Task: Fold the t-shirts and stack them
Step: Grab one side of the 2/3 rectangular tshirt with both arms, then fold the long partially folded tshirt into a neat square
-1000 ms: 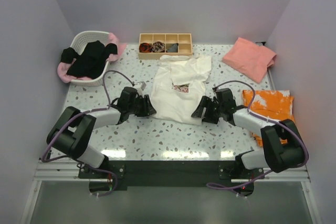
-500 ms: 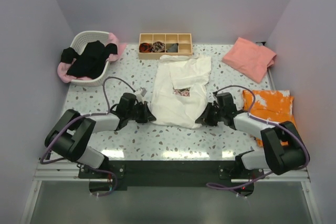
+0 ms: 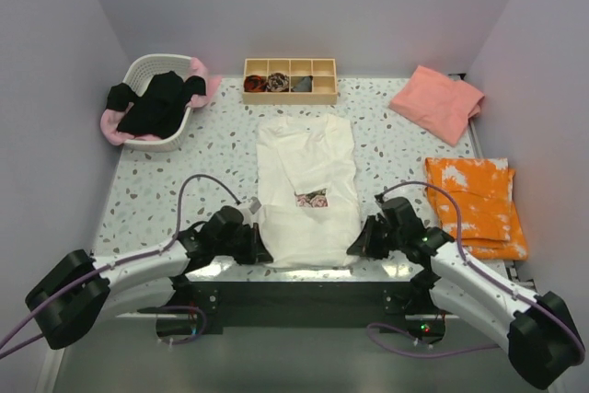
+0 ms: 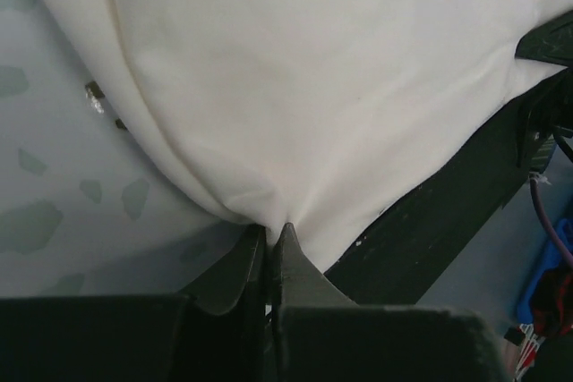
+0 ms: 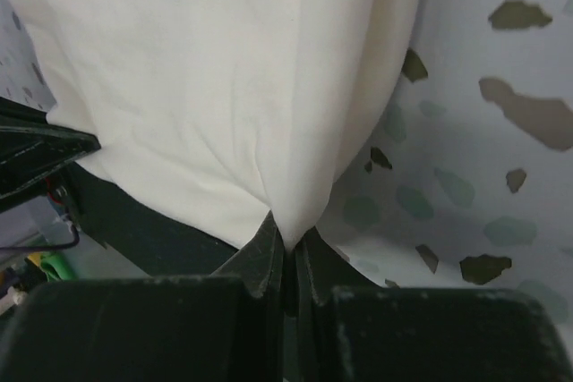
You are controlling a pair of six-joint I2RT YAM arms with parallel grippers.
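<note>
Speckled surface (image 3: 184, 163) carries everything, and the biggest thing on it is the cream-white t-shirt (image 3: 308, 154), lying long and narrow down the middle with its near hem at the near edge, between the two arms. Its sides look already turned in, so the shape is a tidy strip; my reading is that the hem is held so it can be drawn taut or carried over for the next fold.

To the right lies an orange patterned cloth (image 3: 474, 204), flat and well apart from the strip. Behind it, in the far right corner, the salmon-pink t-shirt (image 3: 437, 103) sits folded, likely the start of the stack. At far left a white basket (image 3: 138, 66) holds the black t-shirt (image 3: 156, 103) draped over its rim, with a light pink t-shirt (image 3: 198, 69) beneath, both waiting their turn. A wooden tray (image 3: 290, 91) of compartments stands at the back, rolled bundles (image 3: 276, 81) inside.

Left fingers (image 4: 277, 252) are clenched on the near left corner of the hem; the cloth puckers into a point where they pinch it. Right fingers (image 5: 285, 243) are likewise clamped on the near right corner, cloth gathered into the same tight peak.

Smallest, the rose print (image 3: 313, 199) peeks out mid-strip.
</note>
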